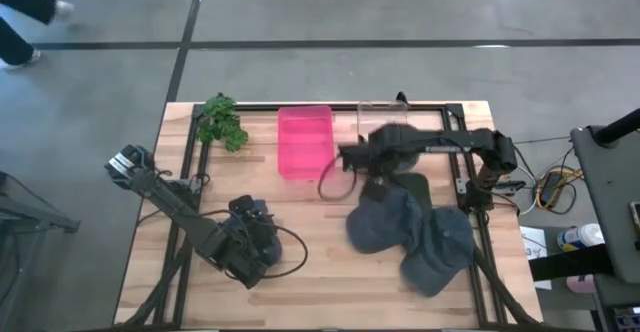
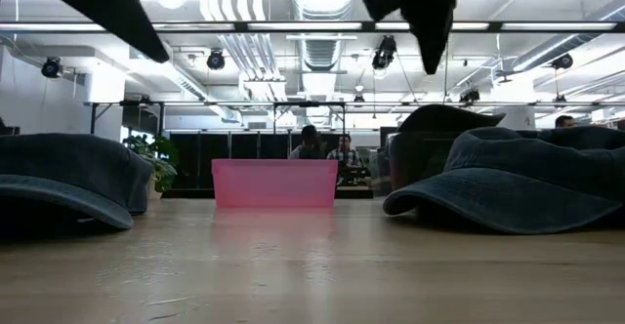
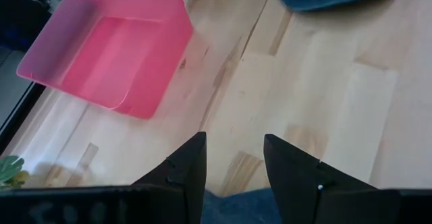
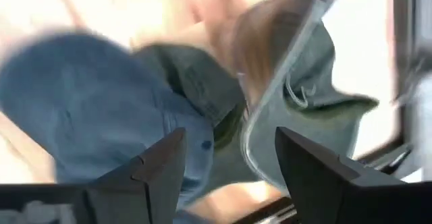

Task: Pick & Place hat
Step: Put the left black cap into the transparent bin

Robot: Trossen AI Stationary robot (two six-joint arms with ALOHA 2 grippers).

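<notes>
Several dark blue denim hats are on the table. Two hats (image 1: pixel 385 222) (image 1: pixel 440 250) lie brim down at the right, seen from above in the right wrist view as blue cloth (image 4: pixel 101 96). Another hat (image 2: pixel 59 182) rests on the wood at the left, under my left gripper (image 3: pixel 233 160), with its cloth (image 3: pixel 236 207) showing below the fingers. My left gripper is open and raised above it (image 2: pixel 107 2). My right gripper (image 4: pixel 229 156) (image 1: pixel 345 157) is open, held high (image 2: pixel 420 2) near the pink bin (image 1: pixel 305 142).
The pink bin (image 3: pixel 108 48) stands at the far middle of the table. A clear container (image 1: pixel 385 117) beside it holds a dark hat (image 4: pixel 310 82). A green plant (image 1: pixel 222 122) sits at the far left corner. Bare wood (image 1: pixel 320 272) lies near the front. People show in the room behind.
</notes>
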